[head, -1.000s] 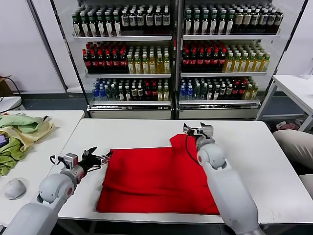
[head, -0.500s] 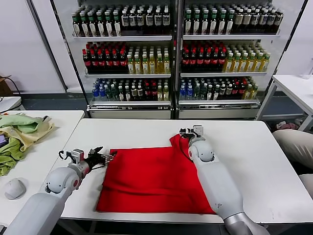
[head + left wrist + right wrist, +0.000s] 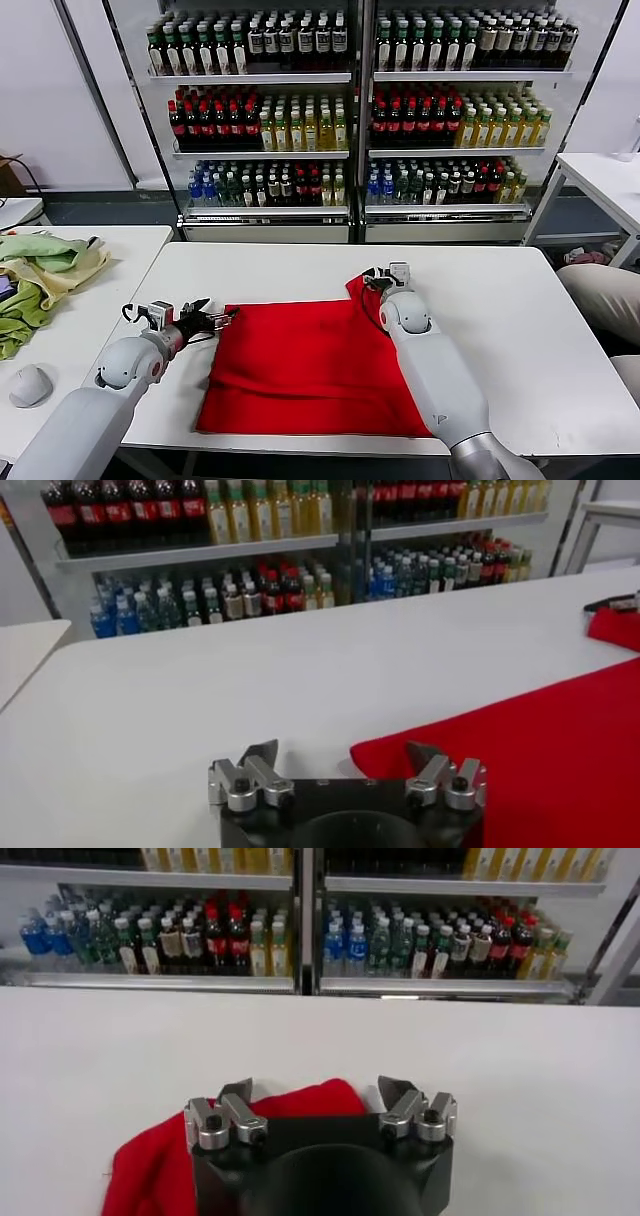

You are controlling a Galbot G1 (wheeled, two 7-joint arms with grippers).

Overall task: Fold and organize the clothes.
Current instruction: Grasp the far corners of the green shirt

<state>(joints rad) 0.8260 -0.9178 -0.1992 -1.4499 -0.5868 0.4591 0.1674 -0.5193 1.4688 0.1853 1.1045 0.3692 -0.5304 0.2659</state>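
A white bench [image 3: 520, 300] fills the middle of the head view, and the red T-shirt [image 3: 310, 365] lies spread on it in the lower centre, its near hem close to the bench's front edge and one corner bunched up toward the frame's centre. The left claw [image 3: 215, 320] sits at the shirt's left edge in the left-centre of the frame, its fingers [image 3: 258, 755] apart in the left wrist view, with the red corner just beyond them and nothing clamped. The right claw [image 3: 378, 278] stands at the raised corner near the centre of the frame; the right wrist view shows its fingers [image 3: 235, 1094] apart over the red bunched cloth, not closed on it. Bare white surface stretches to the right of the shirt and along the far edge. Behind the bench, glass-fronted coolers [image 3: 350, 120] packed with bottles cross the top of the frame. A second white table [image 3: 90, 300] adjoins at the left, carrying pale green and yellowish cloths [image 3: 40, 275] and a computer mouse [image 3: 30, 383] in the lower left.
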